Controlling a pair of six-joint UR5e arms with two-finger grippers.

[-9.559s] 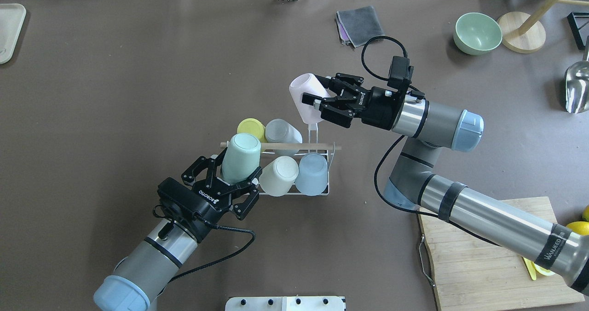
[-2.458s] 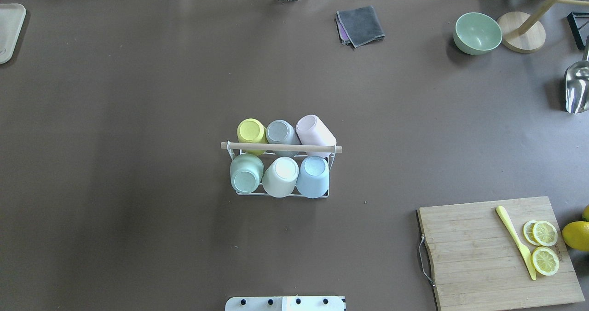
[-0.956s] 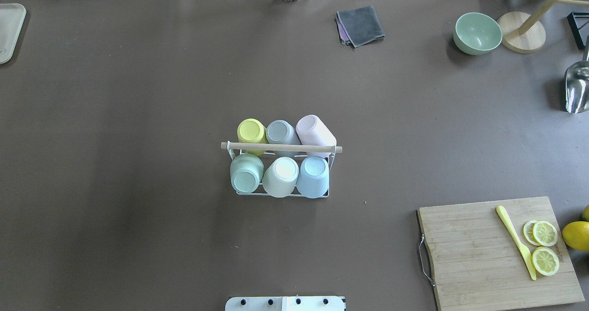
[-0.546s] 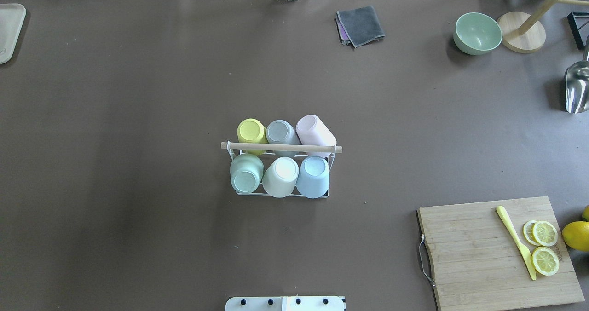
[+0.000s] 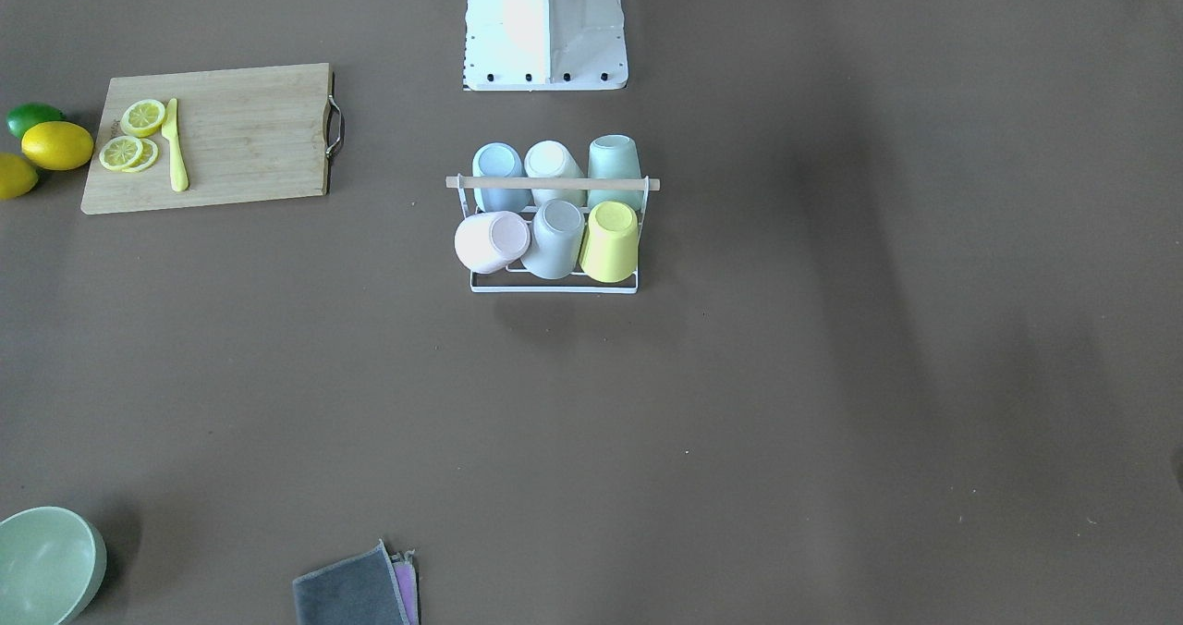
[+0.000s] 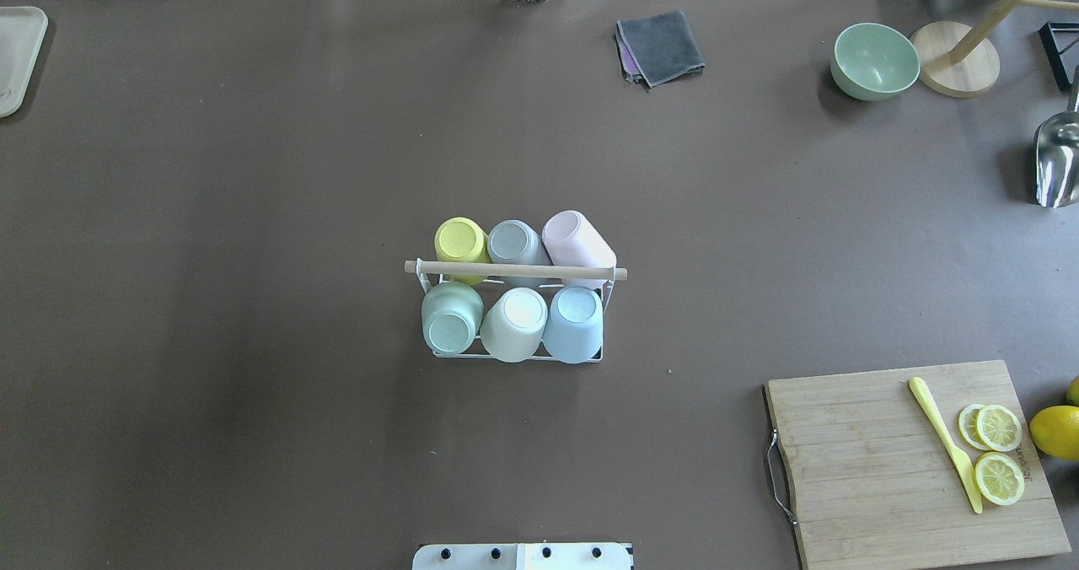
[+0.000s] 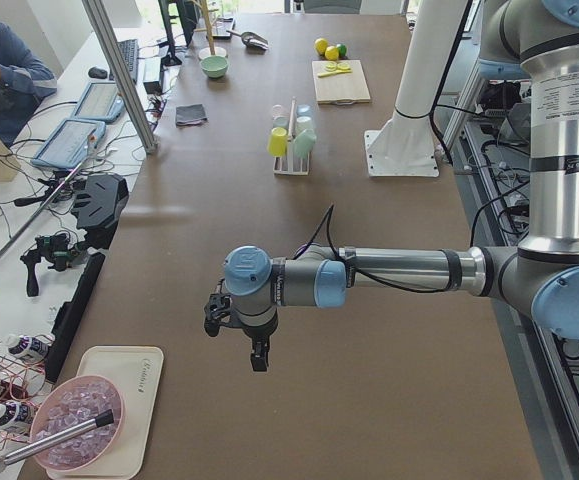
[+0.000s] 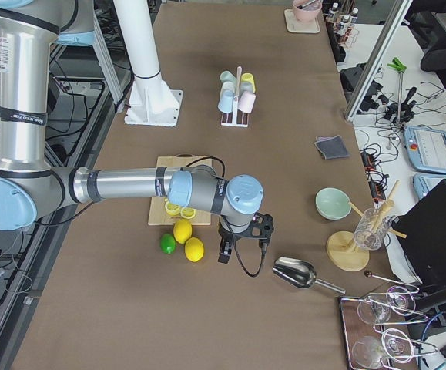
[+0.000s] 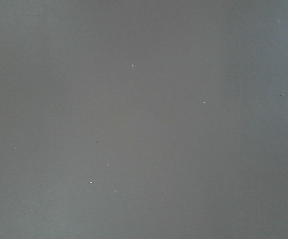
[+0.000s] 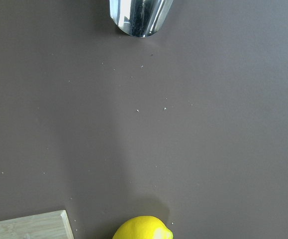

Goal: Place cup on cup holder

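**Holder full; both arms stand at the table ends.**

The cup holder (image 5: 554,289) sits mid-table (image 6: 253,216) with six cups (image 6: 516,321) upturned on its pegs, three on either side of the wooden rod (image 6: 514,271). The pink cup (image 6: 577,243), at the right end of the row far from the robot, leans outward. The left gripper (image 7: 258,358) hangs over bare table at the left end. The right gripper (image 8: 224,253) hangs between the lemons (image 8: 194,249) and the scoop (image 8: 294,271). The jaws of both are wide open.
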